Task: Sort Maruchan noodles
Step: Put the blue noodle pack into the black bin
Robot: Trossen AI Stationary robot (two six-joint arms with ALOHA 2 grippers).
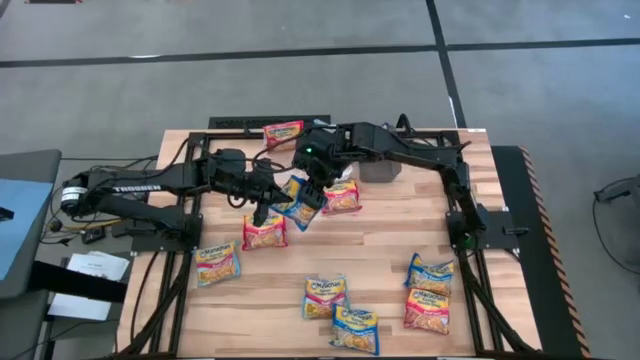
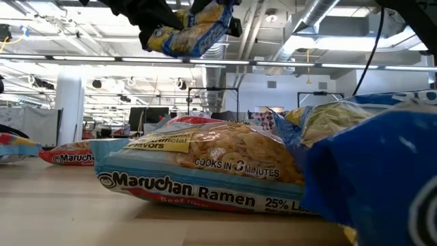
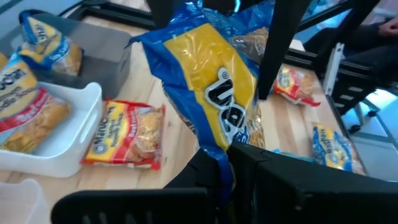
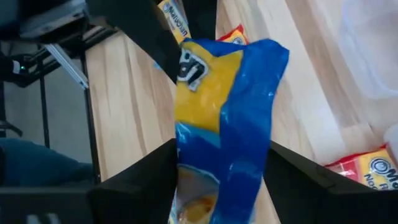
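Observation:
A blue-and-yellow Maruchan packet (image 1: pixel 298 203) hangs in the air between both grippers above the middle of the table; the low view shows it lifted high (image 2: pixel 194 31). My left gripper (image 1: pixel 266 207) is shut on one end of it and my right gripper (image 1: pixel 318 190) is on the other end. Several other packets lie flat on the wood: a red one (image 1: pixel 265 232) just below the grippers, one (image 1: pixel 343 196) beside the right gripper, one (image 1: pixel 283 132) at the far edge, and more toward the near edge (image 1: pixel 325 296). My left gripper pinches the blue end seam of the packet (image 3: pixel 219 163) between its two fingers, close together. The packet stands up from them, lifted clear of the table and crumpled. My right gripper has the packet's other end (image 4: pixel 217 168) between its fingers, one against each long side. The packet is bent lengthwise between them and is clear of the table.
A white bin (image 3: pixel 74 149) holds a red packet and a dark-grey bin (image 3: pixel 106 53) holds a blue one, both near the grippers. A red packet (image 3: pixel 127 134) lies beside the white bin. Packets cluster at the near right (image 1: pixel 430 290). A large packet fills the low view (image 2: pixel 198 171).

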